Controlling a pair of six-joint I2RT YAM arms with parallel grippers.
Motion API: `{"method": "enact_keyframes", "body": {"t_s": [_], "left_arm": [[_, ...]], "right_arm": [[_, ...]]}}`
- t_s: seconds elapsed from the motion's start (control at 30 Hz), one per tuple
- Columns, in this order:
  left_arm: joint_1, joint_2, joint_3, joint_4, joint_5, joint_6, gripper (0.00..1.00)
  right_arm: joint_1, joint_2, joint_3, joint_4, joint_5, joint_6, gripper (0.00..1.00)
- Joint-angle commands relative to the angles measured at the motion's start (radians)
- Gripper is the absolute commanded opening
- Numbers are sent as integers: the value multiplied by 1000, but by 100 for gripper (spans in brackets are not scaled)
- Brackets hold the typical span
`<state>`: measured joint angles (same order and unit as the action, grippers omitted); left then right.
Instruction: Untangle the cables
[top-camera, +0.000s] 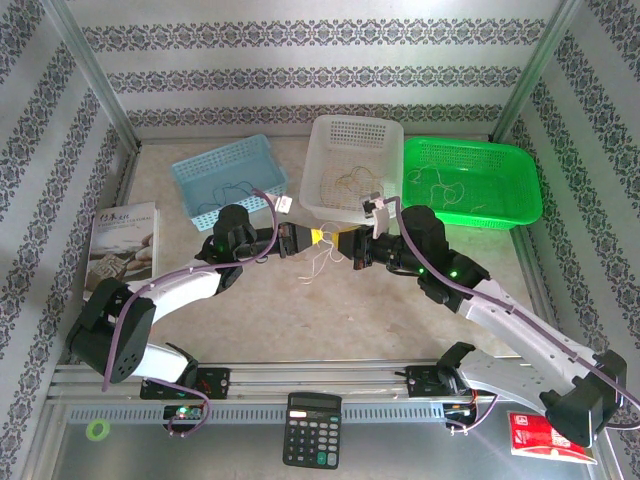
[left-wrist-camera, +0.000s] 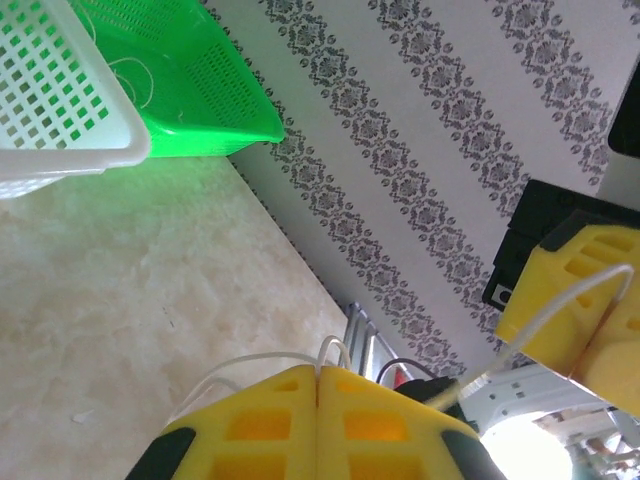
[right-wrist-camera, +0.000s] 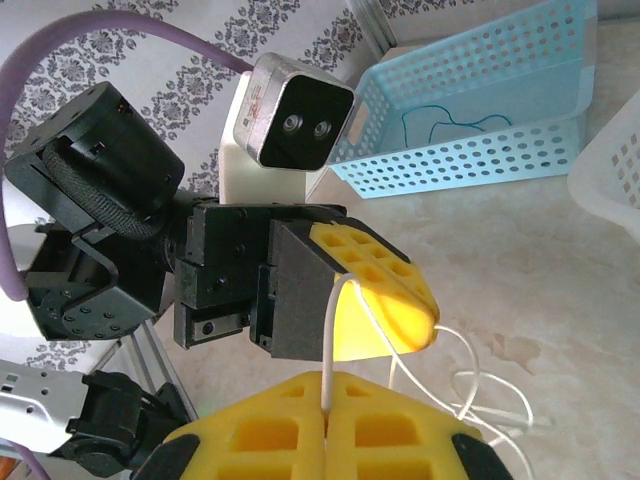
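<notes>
My two grippers meet tip to tip above the middle of the table. The left gripper (top-camera: 313, 237) is shut, and a whitish cable (left-wrist-camera: 336, 348) loops out from between its yellow fingertips. The right gripper (top-camera: 346, 244) is shut on the same whitish cable (right-wrist-camera: 327, 335), which loops slackly between the two grippers. Slack loops of the cables (right-wrist-camera: 485, 392) hang down to the tabletop below (top-camera: 322, 260). More thin cables lie in the baskets: a blue one (right-wrist-camera: 450, 118), tan ones (top-camera: 352, 182) and whitish ones (top-camera: 440, 185).
A blue basket (top-camera: 200, 165), a white basket (top-camera: 330, 135) and a green basket (top-camera: 520, 185) stand in a row along the back. A book (top-camera: 122, 243) lies at the left. A calculator (top-camera: 312, 430) and a red packet (top-camera: 545, 437) sit at the near edge.
</notes>
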<state>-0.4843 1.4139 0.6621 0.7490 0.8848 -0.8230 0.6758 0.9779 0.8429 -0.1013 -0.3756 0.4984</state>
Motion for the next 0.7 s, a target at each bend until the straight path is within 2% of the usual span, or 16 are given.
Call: {"method": "enact_keyframes", "body": {"t_s": [0.0,0.13,0.37,0.53,0.67], "left_arm": [[-2,6,-27,60,-7,3,0],[-3,-18,-58,-25,-87,50,0],[10,-92,-114,-277,-320,146,0],[26,-177,-137,-494,-515,205,0],[45,-239,-151,-616,-618,230,0]], "right_arm": [[-20,-22,17,22,26,9,0],[-67,-38,34,23,51,25,0],[-182,-72,72,21,93,63,0],[-306,-117,79,3,138,96,0],[-430,-150,107,-24,103,118,0]]}}
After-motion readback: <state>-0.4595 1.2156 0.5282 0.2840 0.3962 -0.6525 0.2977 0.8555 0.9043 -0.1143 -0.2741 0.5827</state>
